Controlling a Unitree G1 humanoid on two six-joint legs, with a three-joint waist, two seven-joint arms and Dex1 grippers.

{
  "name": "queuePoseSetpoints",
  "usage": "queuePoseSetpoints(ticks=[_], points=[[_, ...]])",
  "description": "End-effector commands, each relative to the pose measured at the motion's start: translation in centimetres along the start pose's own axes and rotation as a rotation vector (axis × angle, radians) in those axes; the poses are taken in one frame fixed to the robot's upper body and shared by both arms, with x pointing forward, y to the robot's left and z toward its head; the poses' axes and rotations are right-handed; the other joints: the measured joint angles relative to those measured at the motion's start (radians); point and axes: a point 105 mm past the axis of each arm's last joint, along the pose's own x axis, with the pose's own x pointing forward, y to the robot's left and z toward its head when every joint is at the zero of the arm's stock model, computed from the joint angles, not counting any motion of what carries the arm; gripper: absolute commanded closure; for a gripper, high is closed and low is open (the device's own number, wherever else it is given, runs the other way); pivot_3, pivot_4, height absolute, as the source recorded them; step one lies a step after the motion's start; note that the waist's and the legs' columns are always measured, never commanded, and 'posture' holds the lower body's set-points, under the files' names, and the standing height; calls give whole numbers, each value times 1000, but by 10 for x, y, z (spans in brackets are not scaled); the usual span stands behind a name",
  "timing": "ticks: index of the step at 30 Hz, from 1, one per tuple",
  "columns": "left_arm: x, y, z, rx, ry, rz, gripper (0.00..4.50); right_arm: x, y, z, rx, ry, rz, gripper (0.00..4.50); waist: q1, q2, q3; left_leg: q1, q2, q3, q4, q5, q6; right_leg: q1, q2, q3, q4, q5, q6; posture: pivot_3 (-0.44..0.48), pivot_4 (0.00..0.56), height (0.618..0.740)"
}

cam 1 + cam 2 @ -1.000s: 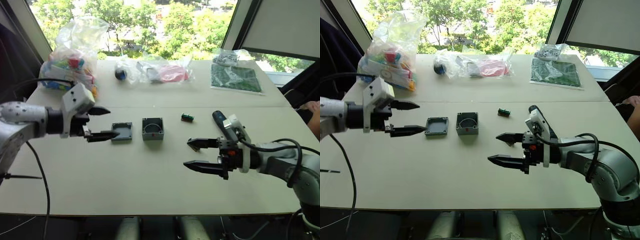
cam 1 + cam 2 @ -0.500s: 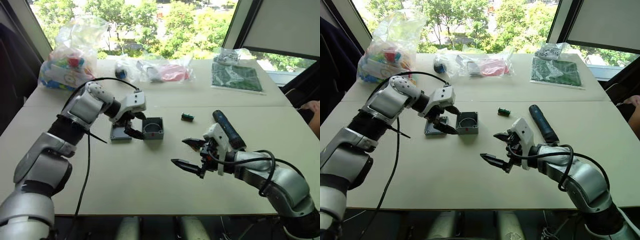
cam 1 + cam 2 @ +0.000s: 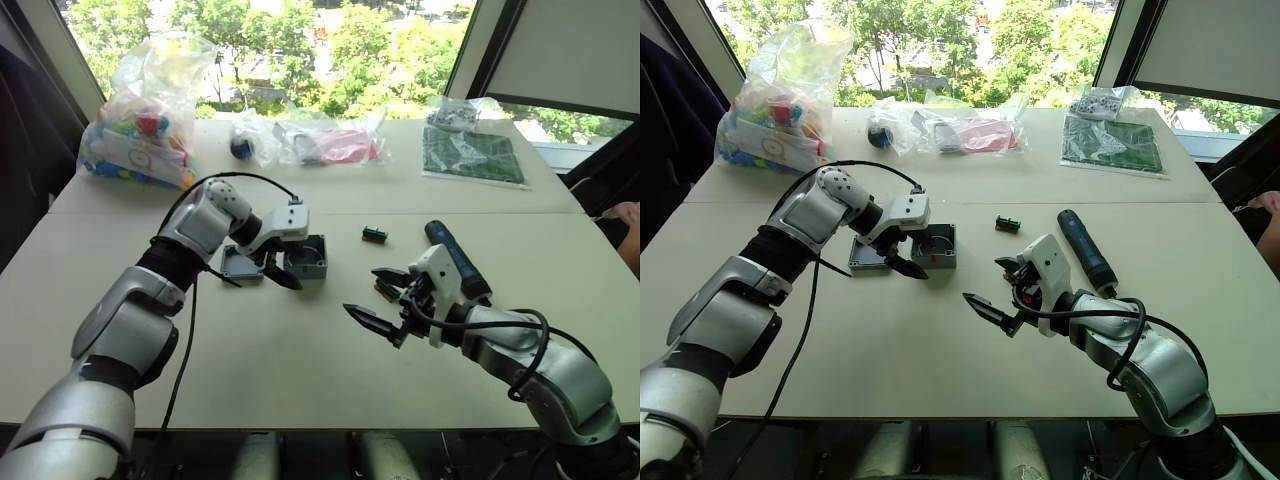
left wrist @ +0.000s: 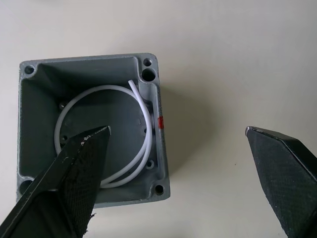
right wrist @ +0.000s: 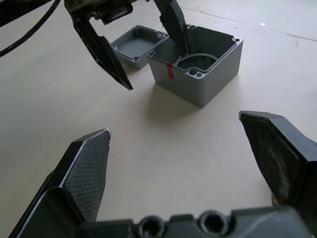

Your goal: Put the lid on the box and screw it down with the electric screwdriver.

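- The lid lies on the table, just left of the box.
- Left gripper hangs spread wide over the box.
- Right gripper gapes wide, empty.
- The electric screwdriver lies at far right.

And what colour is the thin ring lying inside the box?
White. The ring curls on the floor of the grey box, clearest in the left wrist view.

The box is matt grey moulded plastic, smooth inside, holding a glossy white plastic ring. My left claw has black fingers with a fine rough texture. The counter is smooth, matt and cream.
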Motion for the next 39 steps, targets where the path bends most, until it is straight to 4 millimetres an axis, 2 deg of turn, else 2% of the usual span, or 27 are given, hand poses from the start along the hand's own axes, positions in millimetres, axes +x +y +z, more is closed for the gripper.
queuePoseSetpoints(ticks=[1, 6, 8, 14, 17, 20, 21, 23, 31, 34, 39], points=[[-4, 3, 4, 38, -8, 13, 1875, -4, 2, 13, -29, -54, -19, 0, 0, 0, 0, 0, 0, 0, 0, 0, 0, 0, 0, 0, 0, 0, 0, 0, 150, 740], [-5, 6, 5, 51, -10, 20, 3865, -5, 2, 11, -20, -52, -30, 0, -1, 0, 0, 0, 0, 0, 0, 0, 0, 0, 0, 0, 0, 0, 0, 0, 150, 740], [-5, 6, 5, 59, -9, 15, 4447, -5, 2, 10, -17, -51, -30, 0, 0, 0, 0, 0, 0, 0, 0, 0, 0, 0, 0, 0, 0, 0, 0, 0, 150, 740], [-6, 8, 10, 128, -19, 15, 4447, -7, 4, 6, -9, -39, -11, 0, 1, 0, 0, 0, 0, 0, 0, 0, 0, 0, 0, 0, 0, 0, 0, 0, 150, 740], [-9, 3, 24, 242, -52, -44, 4447, -16, 6, 3, -13, -23, 14, 0, 3, 0, 0, 0, 0, 0, 0, 0, 0, 0, 0, 0, 0, 0, 0, 0, 150, 740], [-11, -13, 47, 420, -112, -124, 4447, -26, 5, 2, -16, -16, 31, 0, 3, -1, 0, -1, 0, 0, 0, 0, 0, 0, -1, 0, 0, 0, 0, 0, 150, 740], [-9, -18, 49, 498, -84, -157, 4447, -30, 3, 0, -19, -3, 27, 0, 3, -1, 1, -1, 0, 0, 0, 0, 0, 0, -1, 0, 0, 0, 0, 0, 150, 740], [-4, -26, 49, 596, -39, -214, 4447, -34, 1, -3, -29, 18, 17, 0, 3, -1, 1, -1, 0, -1, 0, 0, 0, 0, -1, 0, 0, 0, 0, 0, 150, 740], [17, -39, 52, 627, -39, -361, 4447, -39, 14, -10, 9, 23, 1, 0, 0, -1, 0, 0, 0, 0, 0, 0, 1, 1, 0, 1, 0, -1, 1, 0, 150, 740], [22, -45, 43, 633, -22, -406, 4447, -43, 16, -12, 13, 27, -25, 0, 0, -1, 0, 0, 0, 0, 0, -1, 1, 1, 0, 1, 0, -1, 1, 0, 150, 740], [24, -43, 33, 616, -15, -402, 4447, -44, 16, -12, 21, 22, -55, 0, 0, -1, 0, 0, 0, 0, 1, -1, 1, 1, 0, 1, 0, -1, 1, 0, 150, 740]])
